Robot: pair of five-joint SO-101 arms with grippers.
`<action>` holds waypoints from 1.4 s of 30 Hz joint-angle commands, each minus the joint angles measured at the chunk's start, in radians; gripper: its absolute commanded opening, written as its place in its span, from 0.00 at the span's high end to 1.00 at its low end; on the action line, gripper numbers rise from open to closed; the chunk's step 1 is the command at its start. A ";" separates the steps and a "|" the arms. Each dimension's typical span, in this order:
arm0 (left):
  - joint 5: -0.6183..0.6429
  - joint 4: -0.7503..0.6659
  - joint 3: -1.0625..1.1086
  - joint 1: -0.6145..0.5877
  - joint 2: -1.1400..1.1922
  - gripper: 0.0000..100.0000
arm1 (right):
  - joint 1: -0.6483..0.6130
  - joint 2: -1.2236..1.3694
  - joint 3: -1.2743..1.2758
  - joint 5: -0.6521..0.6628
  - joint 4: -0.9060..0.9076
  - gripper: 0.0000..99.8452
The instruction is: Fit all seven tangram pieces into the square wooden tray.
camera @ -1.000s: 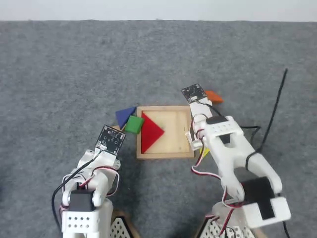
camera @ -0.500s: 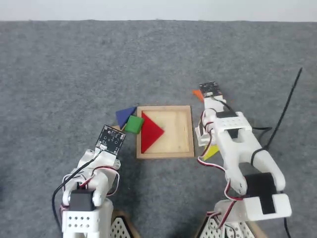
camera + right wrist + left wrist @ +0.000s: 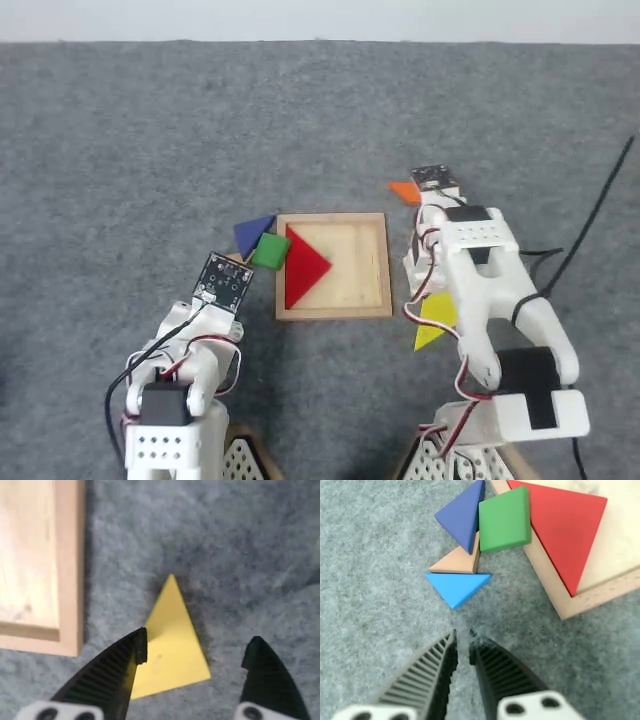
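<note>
1. The right gripper (image 3: 199, 649) has its jaws wide apart, straddling the yellow triangle (image 3: 167, 652). My guess is it's lining up a pinch across the piece's flat edges. That triangle lies flat on the carpet just off the wooden tray (image 3: 340, 314), on the side facing the right arm.
2. The left gripper (image 3: 462, 640) has its ribbed fingers pretty much together with nothing in them, and it's parked off the tray's opposite side.
3. Near it is a loose cluster: light blue triangle (image 3: 456, 586), tan triangle (image 3: 460, 562), dark blue triangle (image 3: 462, 512) and green square (image 3: 504, 519), the square right up at the tray's rim.
4. Only the big red triangle (image 3: 303, 265) is seated inside the tray, tucked along that rim.
5. The orange piece (image 3: 405, 190) sits beyond the tray's far corner.
6. The pieces look like painted wood blocks with matte faces and crisp edges. The tray is pale wood with a raised lip, and the grey carpet is fuzzy, so pieces probably won't slide much.
</note>
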 commanded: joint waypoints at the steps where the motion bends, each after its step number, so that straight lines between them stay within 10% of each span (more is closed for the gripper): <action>1: 0.003 0.005 -0.008 -0.003 -0.003 0.96 | 0.012 -0.064 -0.014 0.018 0.033 0.77; 9: 0.003 0.005 -0.008 -0.003 -0.003 0.96 | 0.002 -0.437 0.252 0.180 0.044 0.77; 18: 0.003 0.005 -0.008 -0.003 -0.003 0.96 | 0.004 -0.285 0.318 0.310 0.039 0.77; 31: 0.003 0.005 -0.008 -0.003 -0.003 0.96 | 0.093 0.186 -0.095 0.308 -0.030 0.77; 42: 0.003 0.005 -0.008 -0.003 -0.003 0.96 | 0.022 -0.085 -0.071 0.143 -0.031 0.77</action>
